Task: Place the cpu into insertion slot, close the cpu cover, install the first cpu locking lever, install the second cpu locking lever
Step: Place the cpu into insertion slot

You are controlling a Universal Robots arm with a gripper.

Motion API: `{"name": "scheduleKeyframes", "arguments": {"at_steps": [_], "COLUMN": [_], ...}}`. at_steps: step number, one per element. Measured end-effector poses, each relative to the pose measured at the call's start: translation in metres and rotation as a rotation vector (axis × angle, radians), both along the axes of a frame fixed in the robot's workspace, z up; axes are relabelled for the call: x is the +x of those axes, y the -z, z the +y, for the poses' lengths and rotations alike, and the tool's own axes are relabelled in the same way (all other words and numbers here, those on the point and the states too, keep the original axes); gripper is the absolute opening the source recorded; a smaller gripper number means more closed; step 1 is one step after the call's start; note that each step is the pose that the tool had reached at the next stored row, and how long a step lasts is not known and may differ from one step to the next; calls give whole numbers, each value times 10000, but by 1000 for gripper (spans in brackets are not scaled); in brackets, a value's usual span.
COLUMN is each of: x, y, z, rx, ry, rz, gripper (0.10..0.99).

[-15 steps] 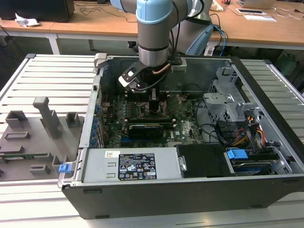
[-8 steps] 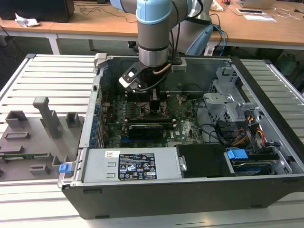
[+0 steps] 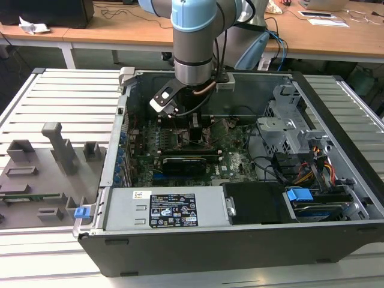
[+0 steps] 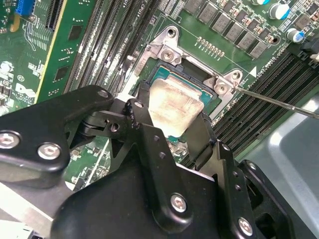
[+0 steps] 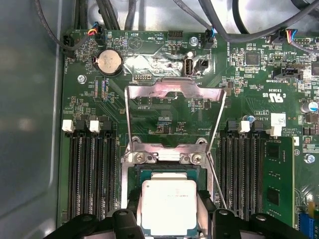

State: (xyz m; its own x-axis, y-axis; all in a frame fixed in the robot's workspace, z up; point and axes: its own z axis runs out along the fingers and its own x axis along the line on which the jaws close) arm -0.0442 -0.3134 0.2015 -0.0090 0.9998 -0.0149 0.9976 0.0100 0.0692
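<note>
In both wrist views my gripper (image 5: 169, 211) (image 4: 172, 119) is shut on the cpu (image 5: 168, 205) (image 4: 175, 103), a silvery-beige square chip, with a black finger against each of two opposite edges. The chip sits in or just above the insertion slot (image 5: 169, 172) (image 4: 160, 73); I cannot tell whether it is seated. The cpu cover (image 5: 174, 92) stands swung open, away from the socket. A thin wire locking lever (image 4: 279, 102) (image 5: 217, 185) sticks out unlatched beside the socket. In the exterior view the gripper (image 3: 195, 129) reaches down into the open computer case.
Long black memory slots (image 5: 92, 174) flank the socket, with a green memory module (image 5: 278, 179) in one. A coin battery (image 5: 108, 61) and cable connectors lie beyond the cover. The case holds a power supply (image 3: 168, 210) and drive cage (image 3: 294, 129). Grey fixtures (image 3: 57, 147) sit outside.
</note>
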Motion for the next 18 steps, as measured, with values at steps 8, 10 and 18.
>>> {"name": "scheduleKeyframes", "arguments": {"at_steps": [8,10,18], "x": [10,10,10], "y": [18,19,20], "z": [-1,-1,0], "rx": [-4,-2,-1], "ry": [15,15,15], "rz": [2,0,0], "gripper": [529,529,604]}}
